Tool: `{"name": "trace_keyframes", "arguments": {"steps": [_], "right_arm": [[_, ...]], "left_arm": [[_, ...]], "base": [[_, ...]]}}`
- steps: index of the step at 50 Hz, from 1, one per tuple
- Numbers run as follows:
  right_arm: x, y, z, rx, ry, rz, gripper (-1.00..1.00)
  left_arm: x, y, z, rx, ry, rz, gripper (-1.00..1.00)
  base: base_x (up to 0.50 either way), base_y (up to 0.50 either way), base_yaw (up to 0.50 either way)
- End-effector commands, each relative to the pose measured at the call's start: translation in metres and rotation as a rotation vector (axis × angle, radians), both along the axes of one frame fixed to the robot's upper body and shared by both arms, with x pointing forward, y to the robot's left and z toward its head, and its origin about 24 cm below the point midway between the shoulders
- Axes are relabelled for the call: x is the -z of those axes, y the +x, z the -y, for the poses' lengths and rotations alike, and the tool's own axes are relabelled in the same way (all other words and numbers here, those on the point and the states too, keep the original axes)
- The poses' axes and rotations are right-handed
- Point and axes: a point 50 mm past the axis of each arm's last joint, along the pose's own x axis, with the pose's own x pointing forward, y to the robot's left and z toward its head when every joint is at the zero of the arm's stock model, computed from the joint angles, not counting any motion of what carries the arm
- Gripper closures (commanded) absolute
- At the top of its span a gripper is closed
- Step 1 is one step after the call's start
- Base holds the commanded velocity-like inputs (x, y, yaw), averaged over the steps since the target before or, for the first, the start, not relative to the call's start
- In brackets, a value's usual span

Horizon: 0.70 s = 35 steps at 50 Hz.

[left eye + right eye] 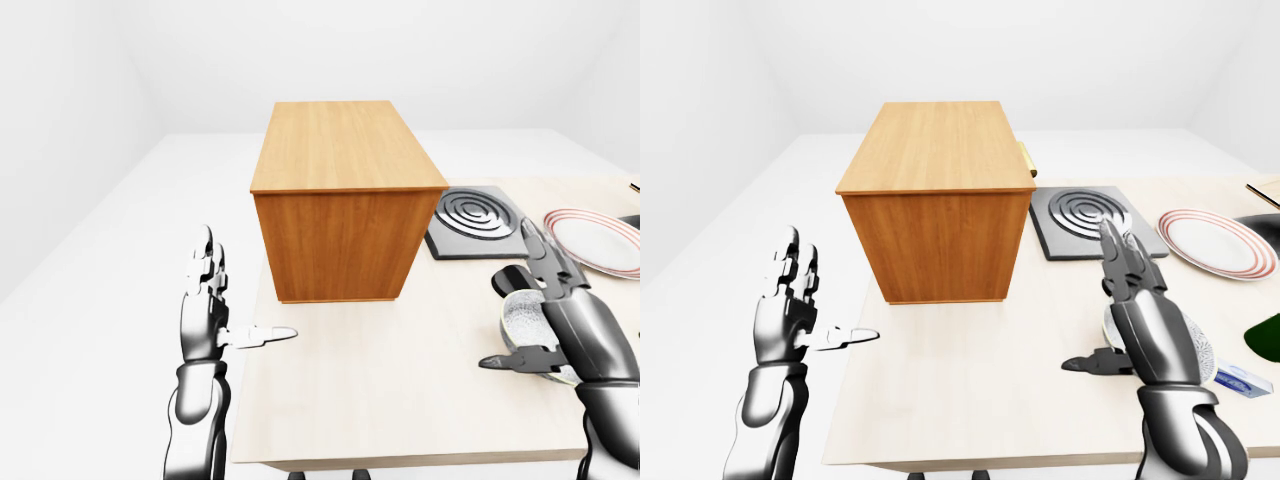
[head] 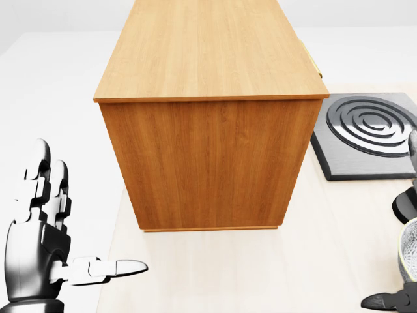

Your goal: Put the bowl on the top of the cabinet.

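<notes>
My right robot hand [image 1: 545,320], fingers spread open, stands in front of the bowl [image 1: 528,322], partly covering it, at the left-eye view's lower right; the open left robot hand [image 1: 212,310] is well apart.

The left robot hand [image 1: 210,318] stood upright, fingers straight up and thumb pointing right. The right robot hand [image 1: 553,322] was spread too, fingers extended, thumb jutting left.
</notes>
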Motion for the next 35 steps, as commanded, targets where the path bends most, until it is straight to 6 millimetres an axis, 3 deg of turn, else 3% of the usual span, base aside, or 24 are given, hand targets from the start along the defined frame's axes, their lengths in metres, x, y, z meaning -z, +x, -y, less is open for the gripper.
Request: {"name": "trace_keyframes", "arguments": {"steps": [1,22,35], "right_arm": [[0.011,-0.016,0.026,0.11,-0.048,-0.162,-1.0],[0.019,-0.028,0.059,0.228,-0.081,-0.309,-1.0],[0.039,-0.031,0.069,0.287,-0.071,-0.399,-1.0]], "left_arm": [[-0.001,0.002,-0.001,-0.008,-0.004,0.003,-1.0],[0.002,0.003,-0.001,-0.012,-0.004,-0.006,-1.0],[0.003,0.003,0.0,-0.007,-0.001,-0.011,-1.0]], "base": [[0.0,0.0,0.0],[0.0,0.0,0.0],[0.0,0.0,0.0]]}}
